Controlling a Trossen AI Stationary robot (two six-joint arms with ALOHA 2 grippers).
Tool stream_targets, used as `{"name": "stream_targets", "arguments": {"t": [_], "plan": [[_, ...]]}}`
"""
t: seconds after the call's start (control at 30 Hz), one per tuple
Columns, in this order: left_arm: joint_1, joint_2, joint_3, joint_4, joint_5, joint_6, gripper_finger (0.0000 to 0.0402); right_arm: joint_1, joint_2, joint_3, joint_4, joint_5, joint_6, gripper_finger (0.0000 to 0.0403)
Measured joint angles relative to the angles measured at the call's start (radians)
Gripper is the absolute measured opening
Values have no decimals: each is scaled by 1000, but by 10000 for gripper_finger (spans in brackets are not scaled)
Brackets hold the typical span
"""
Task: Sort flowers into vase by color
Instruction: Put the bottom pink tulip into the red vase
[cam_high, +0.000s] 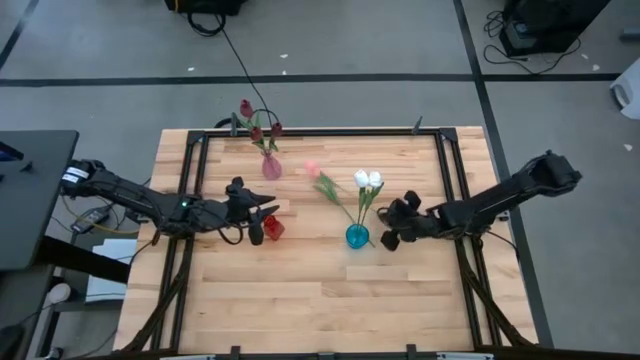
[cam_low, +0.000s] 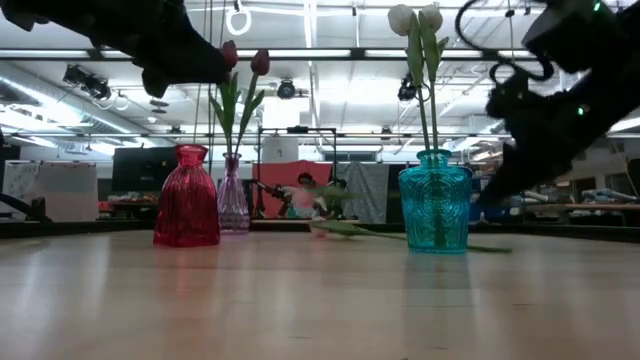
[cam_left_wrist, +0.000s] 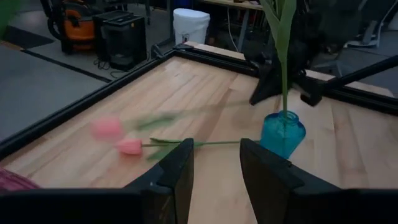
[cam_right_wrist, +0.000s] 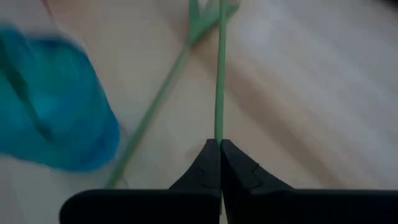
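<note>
One pink tulip lies on the tabletop (cam_high: 300, 300) beside the blue vase (cam_high: 357, 236). Right hand (cam_right_wrist: 219, 149) is pinched shut on a thin green stem (cam_right_wrist: 219, 74), that of a second pink tulip. Light and whippy, the stem should be gripped low. Left hand (cam_left_wrist: 214, 168) hovers near the red vase (cam_high: 273, 227), fingers apart, holding nothing.

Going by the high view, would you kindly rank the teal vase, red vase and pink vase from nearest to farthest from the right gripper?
1. Teal vase, just beside the right gripper.
2. Red vase, across the table by the left gripper.
3. Pink vase, near the far edge.
</note>
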Motion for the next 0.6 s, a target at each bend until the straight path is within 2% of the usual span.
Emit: {"name": "stream_targets", "arguments": {"t": [0.2,0.37,0.47,0.6], "plan": [[0,132,0,175,0,-12,136,1,-167,6,4,76,-106,2],[5,255,0,449,-12,34,136,31,-263,52,2,201,-213,2],[8,291,0,574,-13,83,136,62,-315,100,-2,280,-295,2],[18,304,0,652,-13,115,136,101,-353,184,-60,349,-378,2]]}}
